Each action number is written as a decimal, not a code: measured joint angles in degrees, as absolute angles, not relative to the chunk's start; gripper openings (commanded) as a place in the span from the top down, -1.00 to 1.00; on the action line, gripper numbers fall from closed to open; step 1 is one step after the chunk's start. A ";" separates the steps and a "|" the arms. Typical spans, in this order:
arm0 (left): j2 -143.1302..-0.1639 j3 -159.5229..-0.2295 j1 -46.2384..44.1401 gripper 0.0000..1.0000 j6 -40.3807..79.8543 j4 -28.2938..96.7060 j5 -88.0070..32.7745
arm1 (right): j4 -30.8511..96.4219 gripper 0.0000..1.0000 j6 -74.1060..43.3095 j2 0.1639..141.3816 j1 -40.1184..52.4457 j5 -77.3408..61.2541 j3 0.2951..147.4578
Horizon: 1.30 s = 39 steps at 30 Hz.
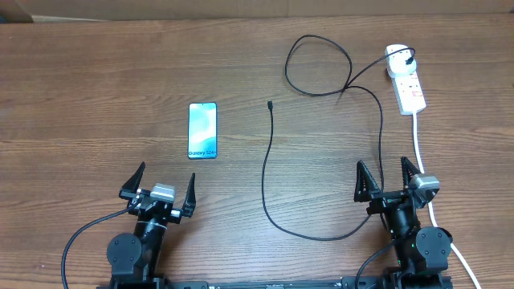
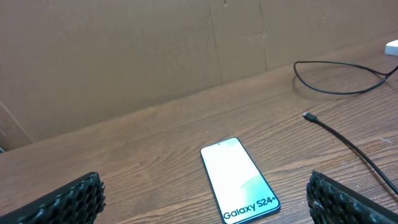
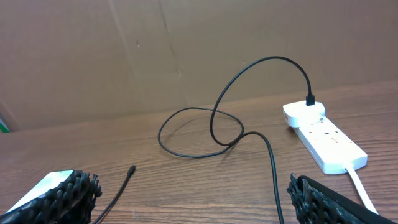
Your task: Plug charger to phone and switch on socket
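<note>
The phone (image 1: 202, 130) lies flat on the table, screen up, its "Galaxy S24+" end toward me; it also shows in the left wrist view (image 2: 239, 180). The charger, a thin black cable (image 1: 267, 168), loops across the table from the socket (image 1: 406, 80) to its free connector tip (image 1: 270, 103), right of the phone. The tip shows in both wrist views (image 2: 307, 116) (image 3: 131, 168). The socket is a white strip at the far right (image 3: 323, 137) with the cable plugged in. My left gripper (image 1: 161, 189) is open near the phone. My right gripper (image 1: 389, 178) is open over the cable.
The socket's thick white cord (image 1: 424, 164) runs down the right side past my right arm. A brown cardboard wall (image 2: 155, 50) stands behind the wooden table (image 1: 96, 96).
</note>
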State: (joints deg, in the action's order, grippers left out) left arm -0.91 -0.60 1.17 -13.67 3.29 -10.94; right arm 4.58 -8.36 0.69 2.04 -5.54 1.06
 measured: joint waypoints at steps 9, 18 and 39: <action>-0.91 -0.60 1.17 -0.99 -11.40 3.11 -10.46 | 4.58 -1.00 -8.34 0.69 2.04 -5.54 1.06; -0.91 -0.73 1.17 -0.99 -9.74 2.57 -9.26 | 4.60 -1.00 -8.34 0.69 2.04 -5.54 1.06; -18.63 -23.53 1.17 -0.99 -7.35 5.48 -9.02 | 4.58 -1.00 -8.36 0.69 2.04 -5.54 1.06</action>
